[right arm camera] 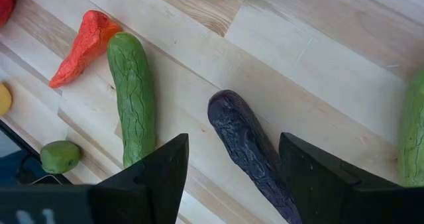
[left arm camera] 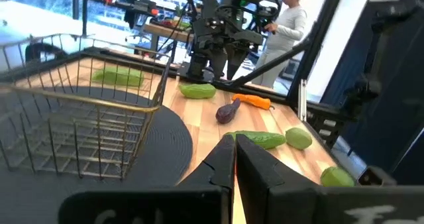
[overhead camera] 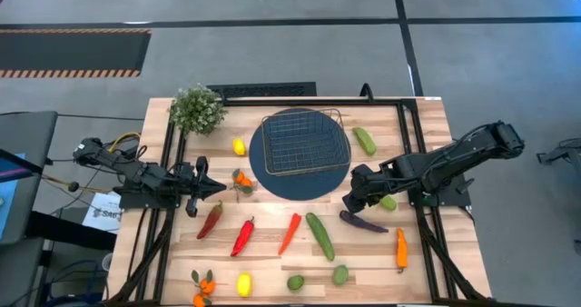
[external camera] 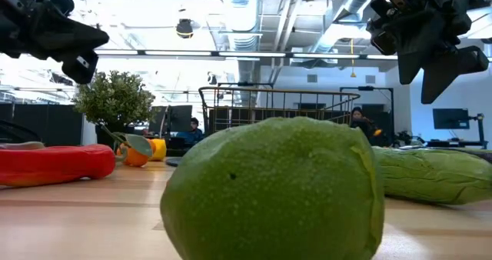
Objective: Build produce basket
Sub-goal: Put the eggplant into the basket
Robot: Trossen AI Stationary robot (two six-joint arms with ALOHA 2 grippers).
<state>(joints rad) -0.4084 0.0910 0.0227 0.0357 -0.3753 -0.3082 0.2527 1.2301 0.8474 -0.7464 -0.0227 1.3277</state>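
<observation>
We find the shallow square wire-mesh basket [overhead camera: 305, 142] empty, resting on a dark blue round disc [overhead camera: 272, 182] toward the far edge of the wooden bench [overhead camera: 272, 266]. The toy produce lies scattered around it on the bench. The right gripper [overhead camera: 353, 201] hovers with its fingers spread wide just above the purple eggplant [right arm camera: 248, 144] near the bench's right side, straddling it, so we judge a pick is being lined up. A long green cucumber [right arm camera: 134, 95] and an orange pepper [right arm camera: 85, 46] lie beside it. The left gripper [overhead camera: 211, 189] waits near the left edge, pinched shut on nothing.
</observation>
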